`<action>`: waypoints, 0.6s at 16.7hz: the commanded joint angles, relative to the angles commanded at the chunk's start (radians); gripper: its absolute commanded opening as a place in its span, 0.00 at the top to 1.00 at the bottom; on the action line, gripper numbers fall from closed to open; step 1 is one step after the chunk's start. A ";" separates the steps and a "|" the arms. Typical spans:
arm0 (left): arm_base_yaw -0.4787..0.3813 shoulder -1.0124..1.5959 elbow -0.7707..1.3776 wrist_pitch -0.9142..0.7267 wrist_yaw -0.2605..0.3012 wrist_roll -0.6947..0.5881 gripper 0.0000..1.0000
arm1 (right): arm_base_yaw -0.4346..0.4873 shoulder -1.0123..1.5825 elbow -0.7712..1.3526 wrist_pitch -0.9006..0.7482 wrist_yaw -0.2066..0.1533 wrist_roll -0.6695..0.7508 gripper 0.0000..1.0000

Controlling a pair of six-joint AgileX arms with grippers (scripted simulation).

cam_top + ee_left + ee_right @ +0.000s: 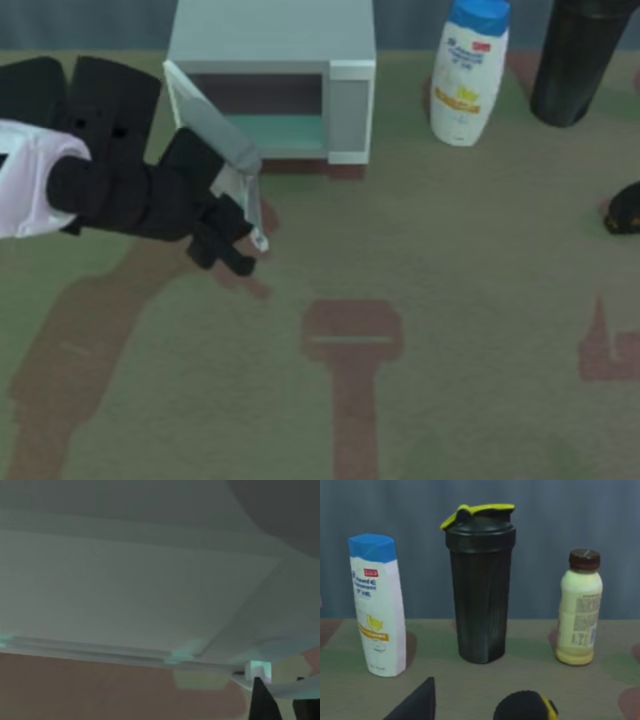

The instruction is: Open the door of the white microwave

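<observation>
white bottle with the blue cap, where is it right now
In the top view the white bottle stands upright at the table's back, right of centre, between the white microwave and the black shaker cup.

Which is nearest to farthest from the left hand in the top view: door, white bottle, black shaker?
1. The door, swung open, its free edge right at the left hand.
2. The white bottle, right of the white microwave.
3. The black shaker, far right at the back.
</observation>
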 joint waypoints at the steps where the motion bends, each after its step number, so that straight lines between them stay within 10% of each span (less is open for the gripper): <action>1: 0.007 -0.003 0.002 -0.003 0.008 0.013 1.00 | 0.000 0.000 0.000 0.000 0.000 0.000 0.00; 10: 0.025 -0.004 -0.001 -0.020 0.029 0.050 1.00 | 0.000 0.000 0.000 0.000 0.000 0.000 0.00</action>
